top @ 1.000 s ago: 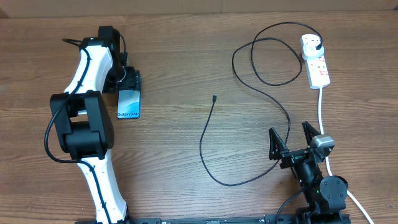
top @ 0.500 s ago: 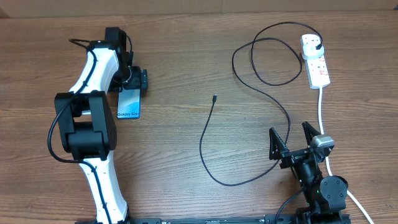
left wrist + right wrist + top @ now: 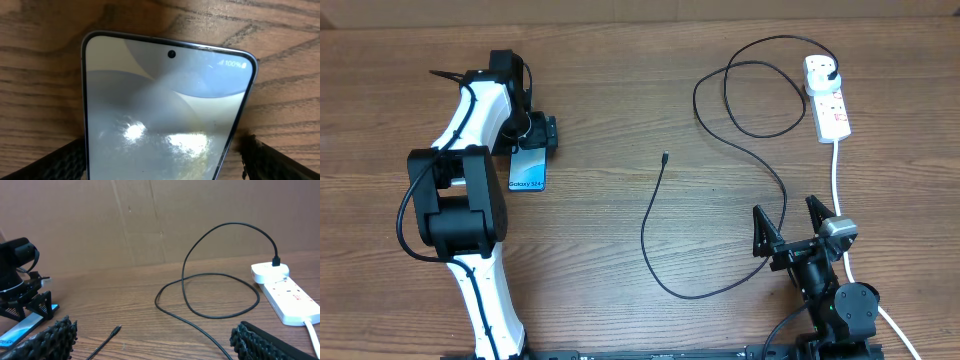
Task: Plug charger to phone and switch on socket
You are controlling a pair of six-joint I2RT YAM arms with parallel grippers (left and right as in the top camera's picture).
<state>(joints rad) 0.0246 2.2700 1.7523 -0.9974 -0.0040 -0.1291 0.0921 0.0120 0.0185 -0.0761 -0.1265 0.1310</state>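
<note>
The phone (image 3: 527,172) lies flat at the left of the table with its blue screen up, and in the left wrist view the phone (image 3: 165,100) fills most of the frame. My left gripper (image 3: 536,133) straddles its far end, open, one finger on each side and a gap at the right finger (image 3: 265,160). The charger's thin black cable (image 3: 643,232) snakes across the middle. Its connector tip (image 3: 665,157) lies loose on the wood, and its plug (image 3: 832,72) sits in the socket (image 3: 830,105). My right gripper (image 3: 788,225) stands open near the front right, holding nothing.
The socket's thick white cord (image 3: 836,175) runs down the right side past my right arm. A cardboard wall (image 3: 150,220) closes the back of the table. The cable loops (image 3: 210,300) on the wood left of the socket (image 3: 292,292).
My left wrist has shifted slightly right and down over the phone's far end, and its jaws have widened. The phone, cable and right arm have not moved.
</note>
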